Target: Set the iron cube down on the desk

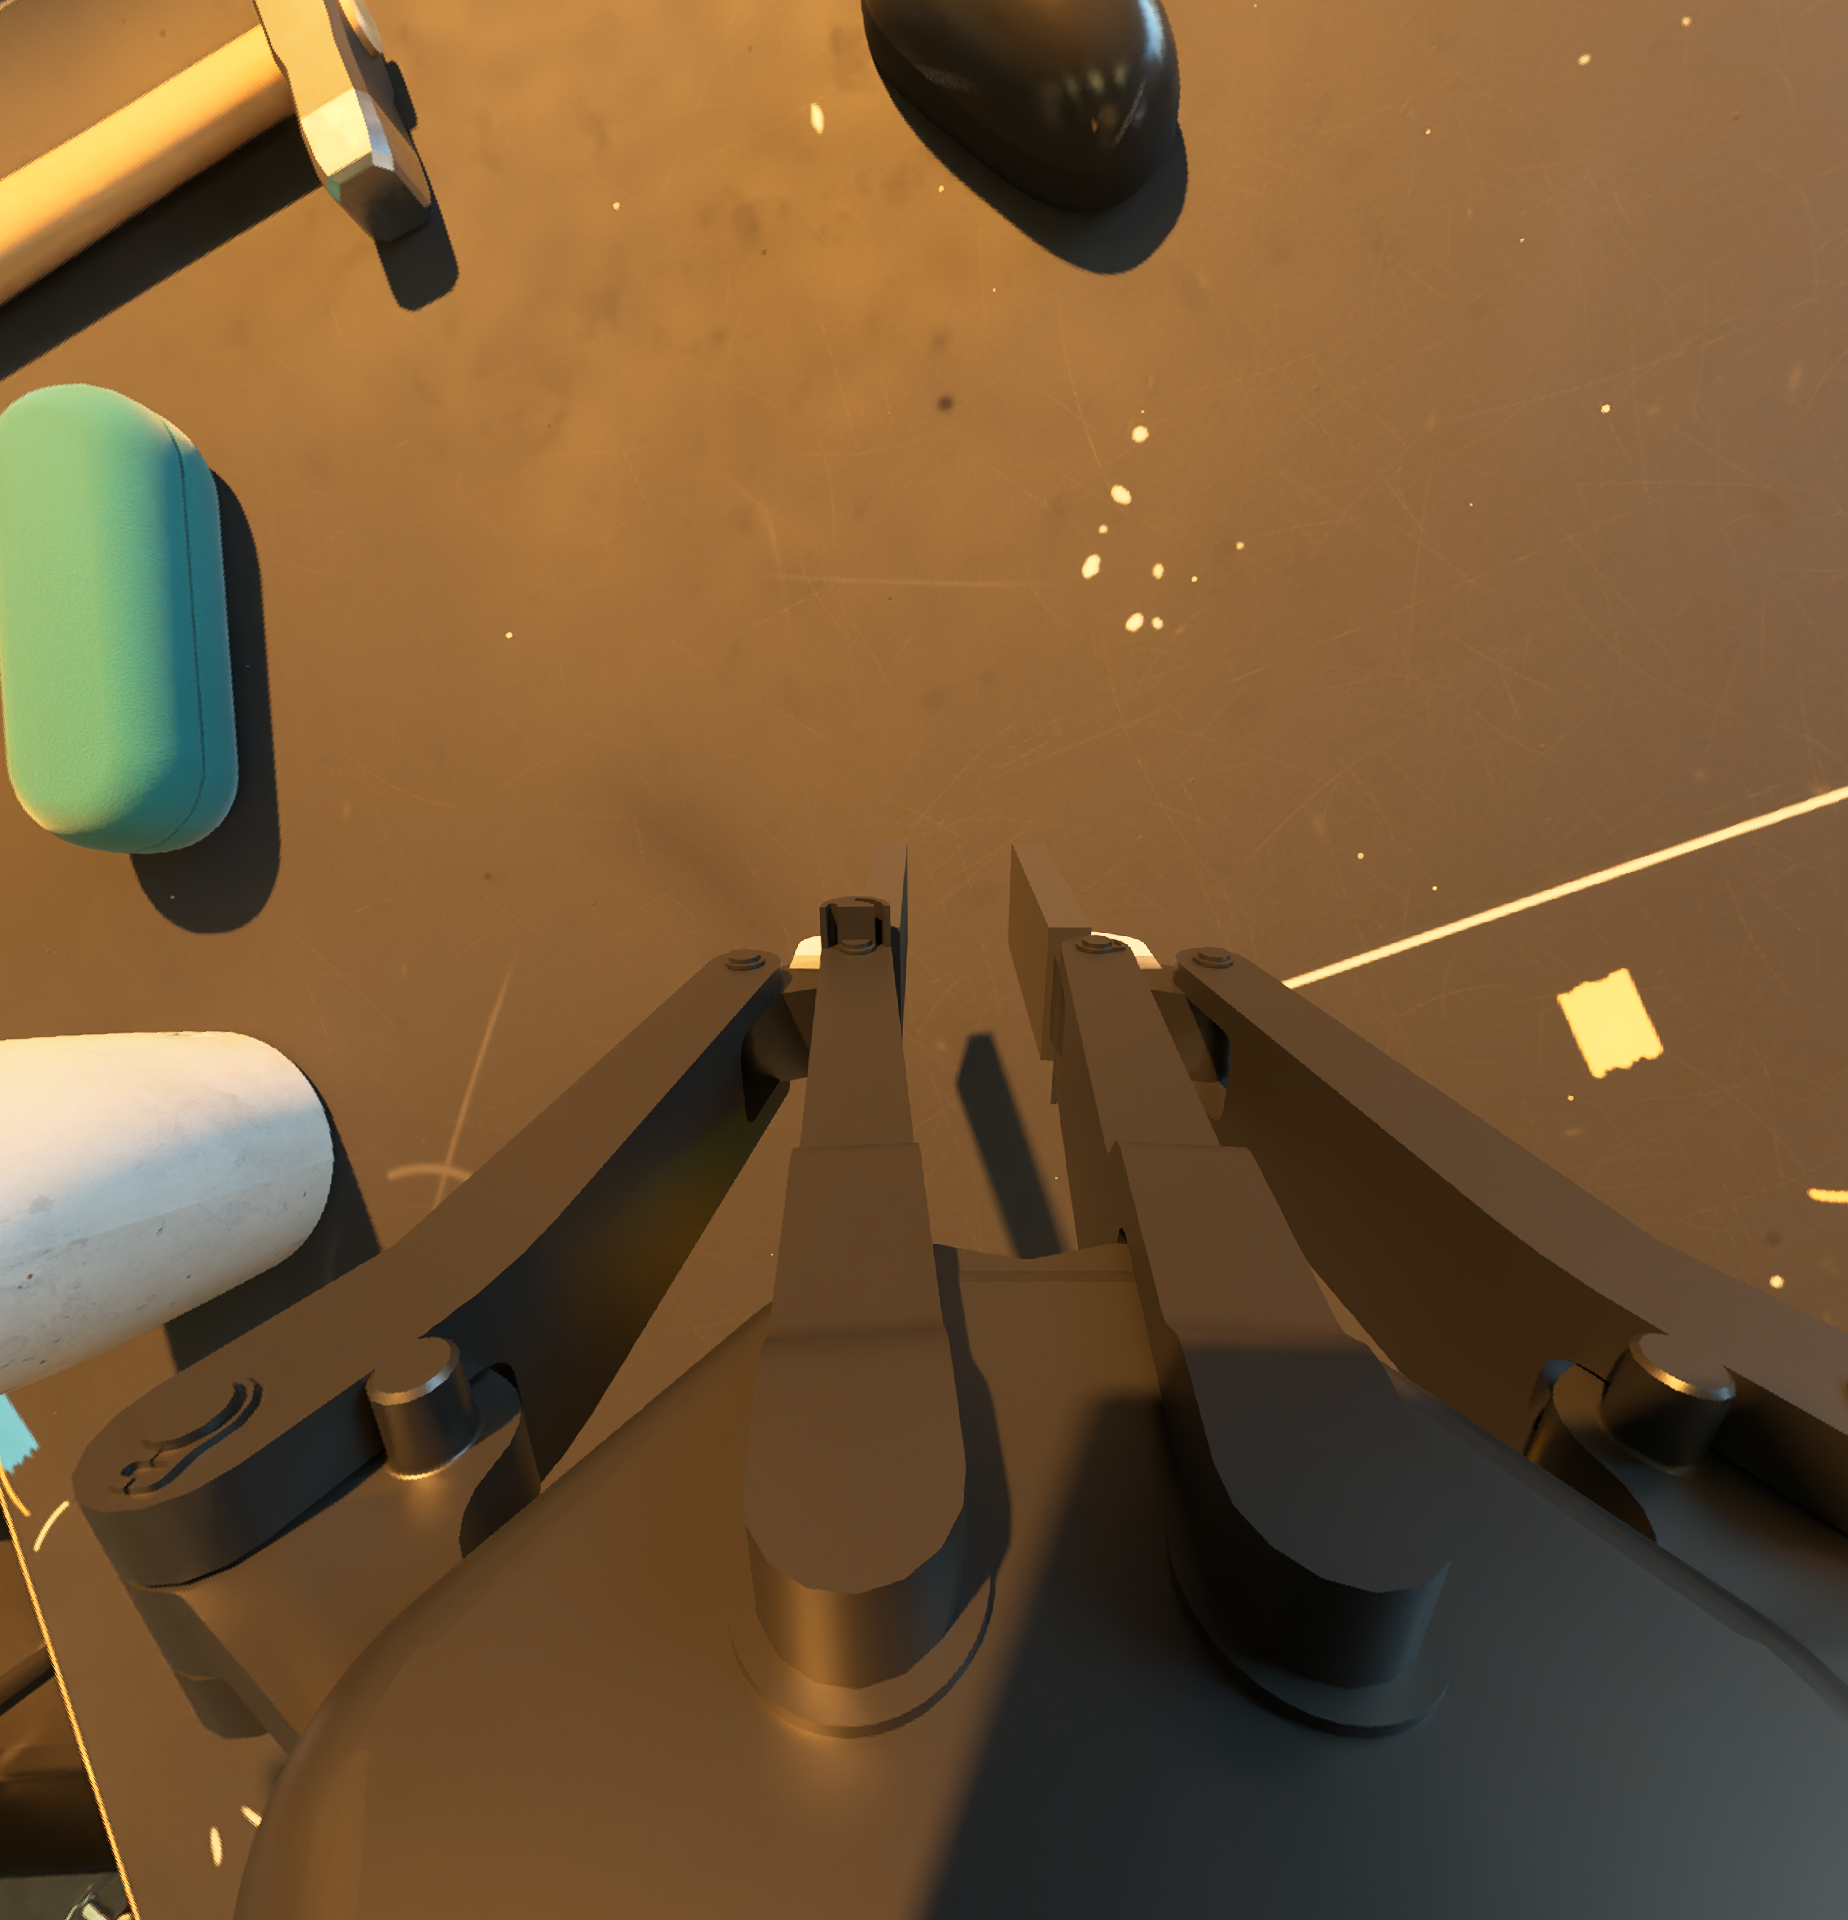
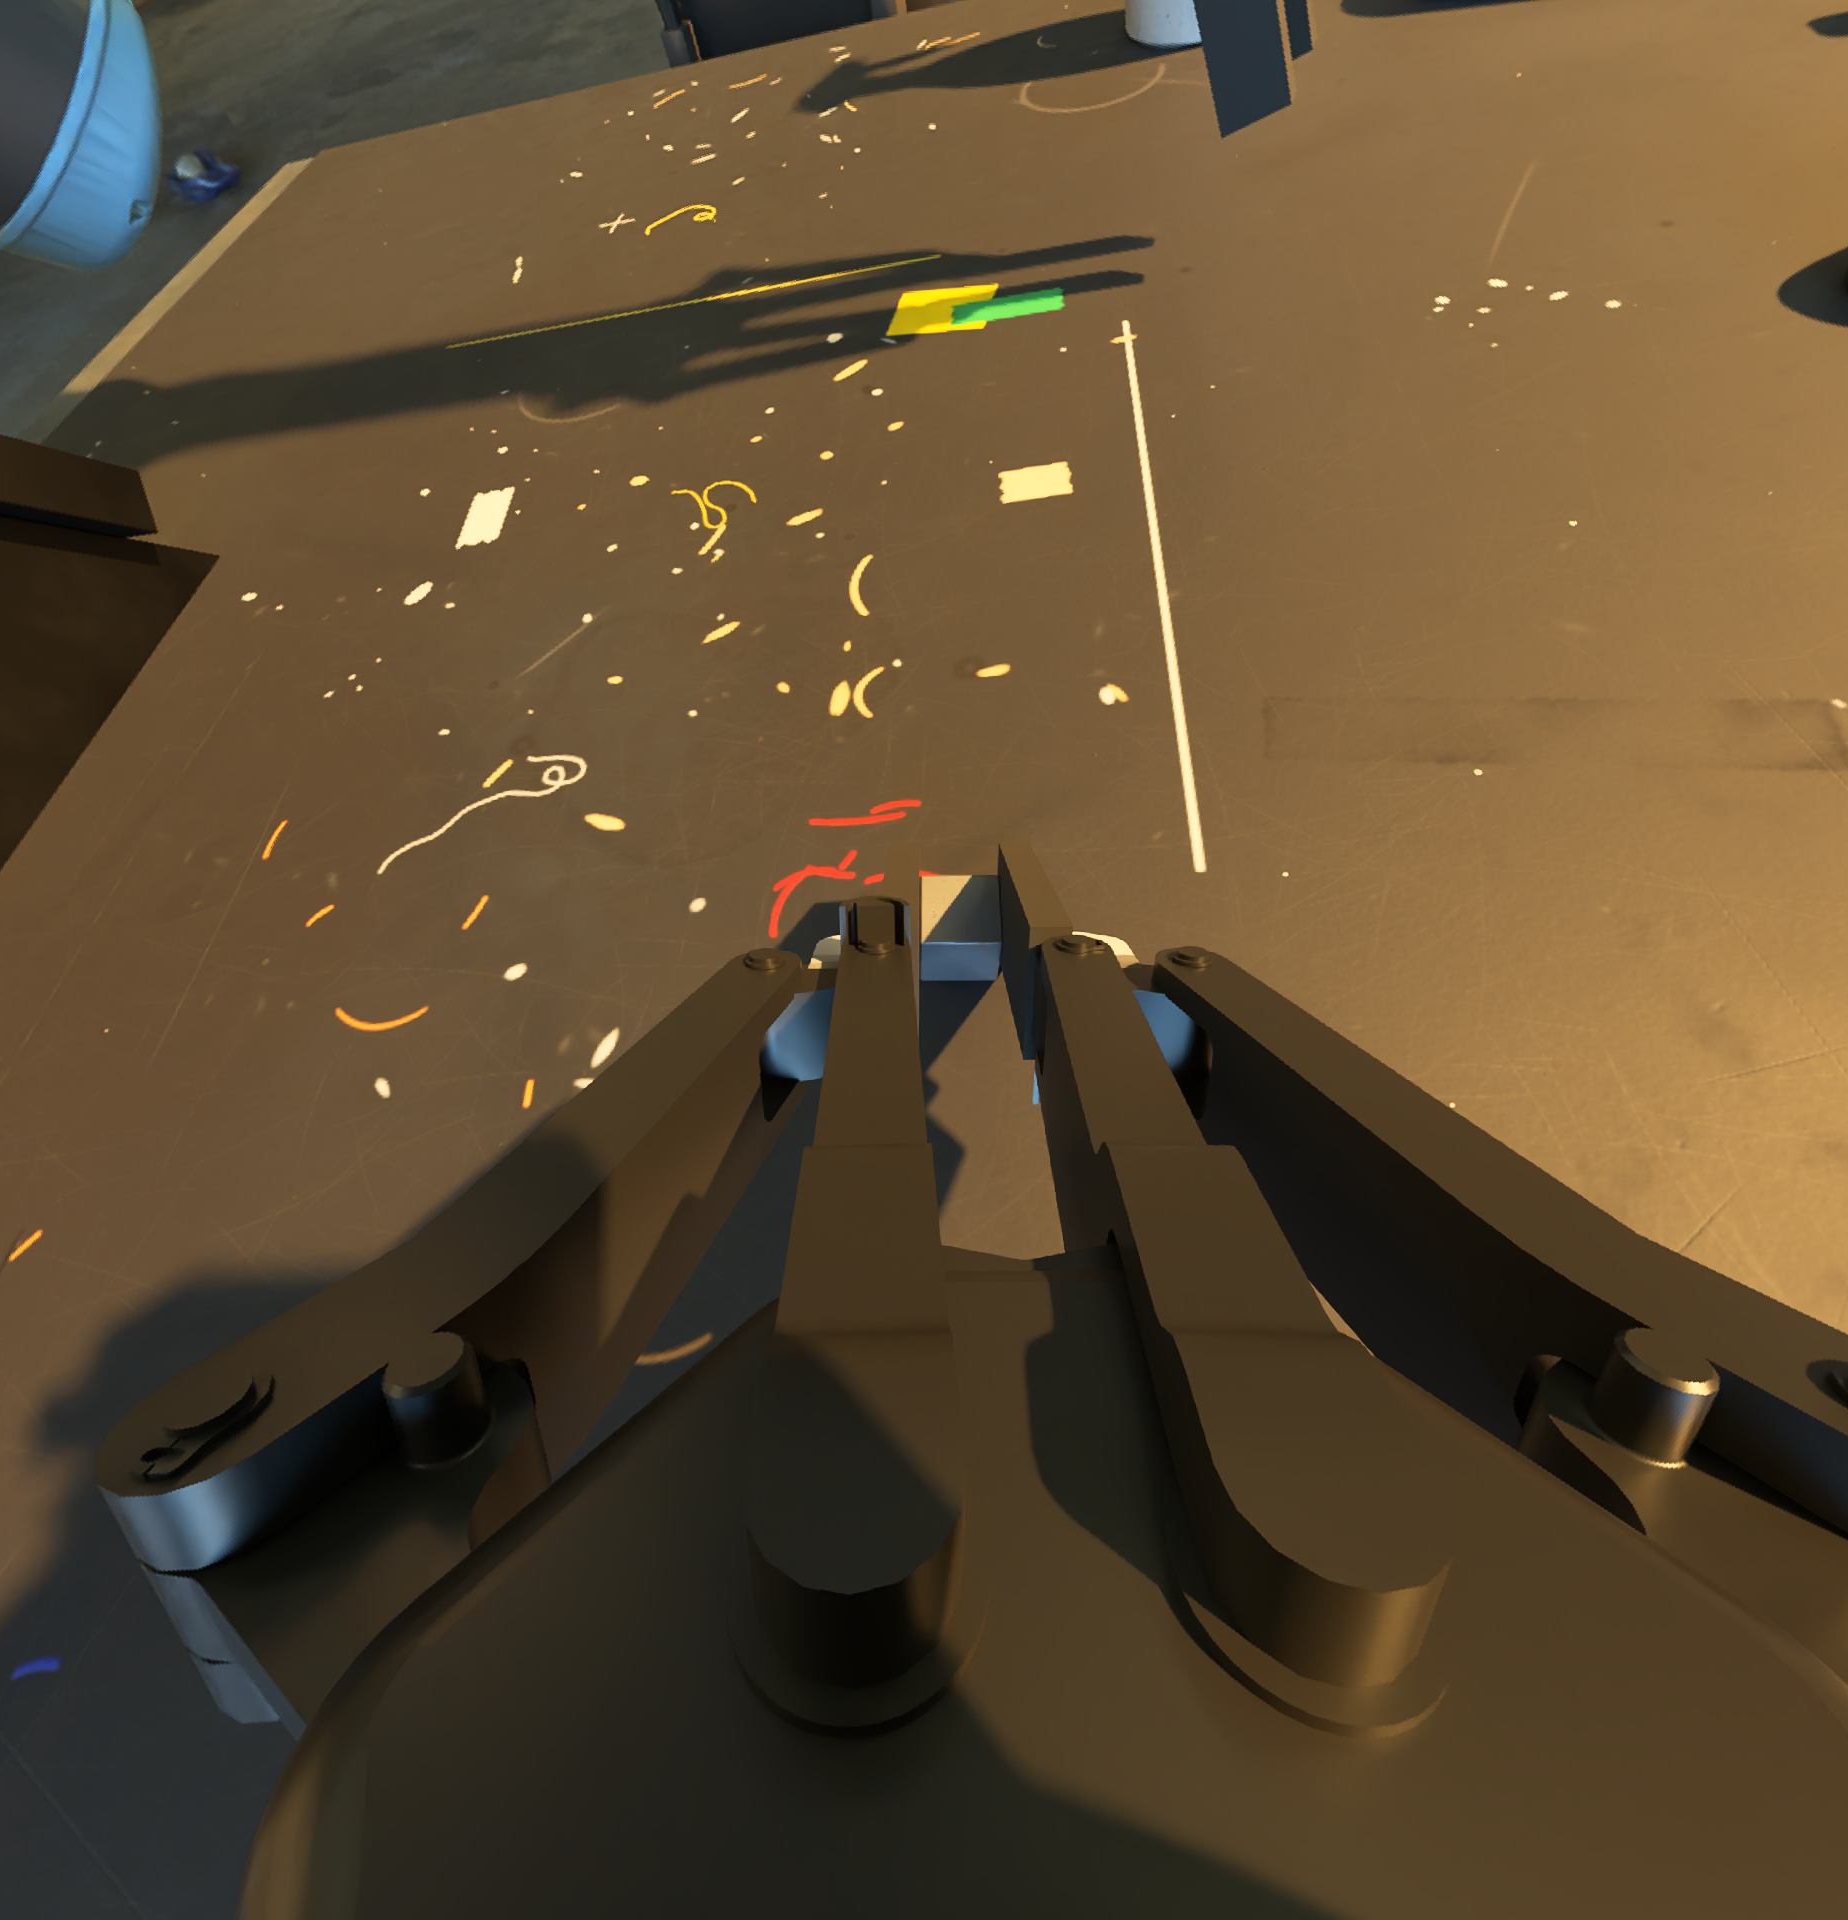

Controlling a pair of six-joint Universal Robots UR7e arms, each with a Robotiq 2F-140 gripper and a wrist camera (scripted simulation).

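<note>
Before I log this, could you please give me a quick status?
Right gripper shut on small grey iron cube above brown desk. Left gripper nearly closed, empty. Landing spot unobstructed.

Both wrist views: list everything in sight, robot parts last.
Iron cube: one, grey, between the right fingertips.
Desk: one, brown, scratched, paint-flecked.
Tape patch: one, yellow and green, far centre of desk.
Hammer: one, metal head, pale handle, upper left.
Glasses case: one, green, left.
Computer mouse: one, black, top centre.
Cylinder: one, white, lower left.
Left gripper: nearly closed, empty.
Right gripper: shut on the cube.
</note>
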